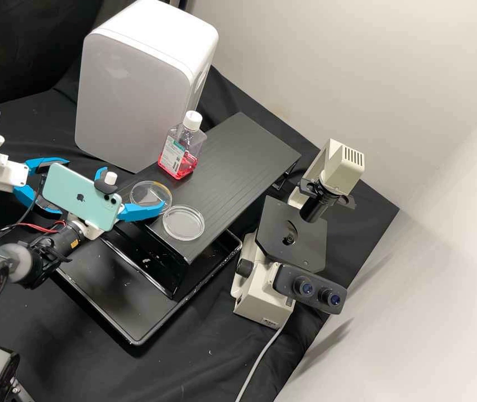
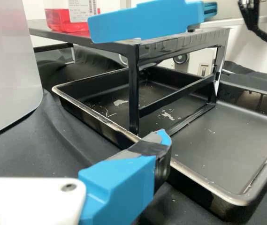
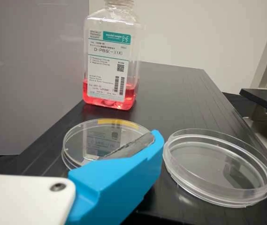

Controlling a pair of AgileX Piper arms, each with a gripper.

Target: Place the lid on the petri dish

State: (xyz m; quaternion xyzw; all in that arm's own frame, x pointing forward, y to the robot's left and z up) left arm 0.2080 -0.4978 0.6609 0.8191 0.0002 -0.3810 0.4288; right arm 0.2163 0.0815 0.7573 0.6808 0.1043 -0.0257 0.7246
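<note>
Closing in on the lid [image 1: 150, 195], the right gripper [image 1: 132, 191] has its blue fingers apart, with one finger [image 3: 124, 168] at the near rim; can't tell if it's touching; probably lining up an edge pinch, since a thin, flat, clear plastic disc offers no other grip; the petri dish [image 3: 217, 166] sits just beside it, rim up, shallow, glossy and transparent; both are on the ribbed black rack [image 1: 238, 162]; the left gripper [image 1: 40, 181] is also apart and empty, parked low beside the scuffed metal tray [image 2: 95, 117], likely to keep clear.
</note>
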